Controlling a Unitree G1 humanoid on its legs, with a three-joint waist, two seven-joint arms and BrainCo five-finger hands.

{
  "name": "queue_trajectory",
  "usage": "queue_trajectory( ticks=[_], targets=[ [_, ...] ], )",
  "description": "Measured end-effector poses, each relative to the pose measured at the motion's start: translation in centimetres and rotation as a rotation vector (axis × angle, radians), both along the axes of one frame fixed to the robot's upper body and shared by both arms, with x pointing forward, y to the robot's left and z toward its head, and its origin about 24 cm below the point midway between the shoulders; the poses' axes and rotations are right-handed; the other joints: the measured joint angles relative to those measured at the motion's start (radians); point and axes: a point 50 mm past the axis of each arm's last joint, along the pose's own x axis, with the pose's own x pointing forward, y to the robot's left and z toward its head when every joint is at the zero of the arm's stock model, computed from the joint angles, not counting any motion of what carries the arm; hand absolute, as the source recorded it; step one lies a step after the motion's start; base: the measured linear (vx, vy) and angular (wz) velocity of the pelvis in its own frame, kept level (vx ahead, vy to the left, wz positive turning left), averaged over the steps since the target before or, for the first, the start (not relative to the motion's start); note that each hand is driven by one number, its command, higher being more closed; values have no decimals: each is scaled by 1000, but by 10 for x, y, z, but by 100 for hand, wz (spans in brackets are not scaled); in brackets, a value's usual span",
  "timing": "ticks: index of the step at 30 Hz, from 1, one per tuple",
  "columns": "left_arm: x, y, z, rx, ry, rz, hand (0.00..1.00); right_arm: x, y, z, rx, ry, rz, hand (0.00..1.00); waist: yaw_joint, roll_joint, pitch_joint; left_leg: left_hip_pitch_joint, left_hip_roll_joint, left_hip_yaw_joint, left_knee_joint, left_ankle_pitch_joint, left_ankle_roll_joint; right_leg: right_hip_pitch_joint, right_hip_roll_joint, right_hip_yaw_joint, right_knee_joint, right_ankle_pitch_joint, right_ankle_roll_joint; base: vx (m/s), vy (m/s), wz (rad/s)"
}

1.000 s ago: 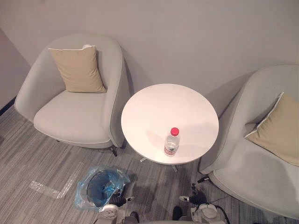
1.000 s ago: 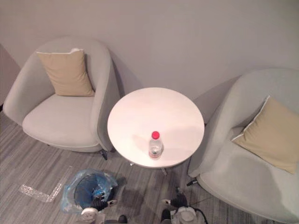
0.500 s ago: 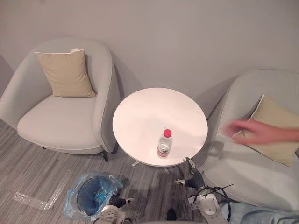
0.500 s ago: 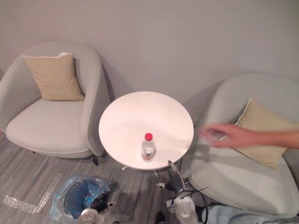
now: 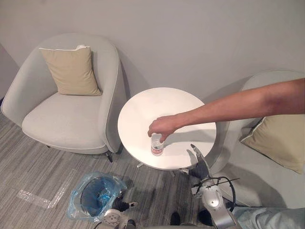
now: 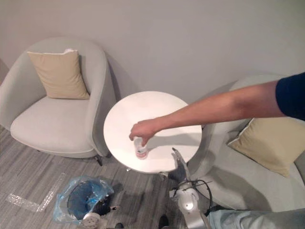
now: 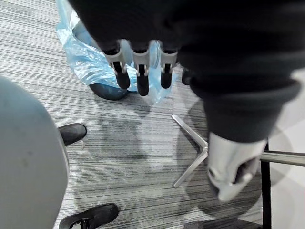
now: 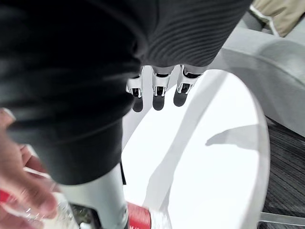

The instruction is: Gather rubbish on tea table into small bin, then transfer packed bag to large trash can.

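Clear red-capped bottle sits unbinned on round white counter, person's hand atop; left hand, right hand spread.

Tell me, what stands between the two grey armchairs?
The round white tea table, bearing a plastic bottle a person's hand grips; left eye view shows it.

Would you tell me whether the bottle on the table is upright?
Upright: the water bottle stands on the round table, a person's hand over its cap.
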Motion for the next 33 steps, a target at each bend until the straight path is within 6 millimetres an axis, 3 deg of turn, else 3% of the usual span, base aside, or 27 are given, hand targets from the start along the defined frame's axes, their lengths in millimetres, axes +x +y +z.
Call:
queue_trajectory(
  ticks=[23,33],
  targets=[
    [4,0,2,-1,-20,-3,0,17,3,-1,52,17,0,0,1,1,29,-13,-4,-44,-36,35,-3,-8,-3,-36,0,-4,1,-24,-7,5],
    [5,0,3,-2,-24,-2,0,44,16,13,86,-36,41,0,9,5,31,-24,-8,-69,-40,46,-1,-7,-7,-62,0,-4,1,-33,-5,7]
  ],
)
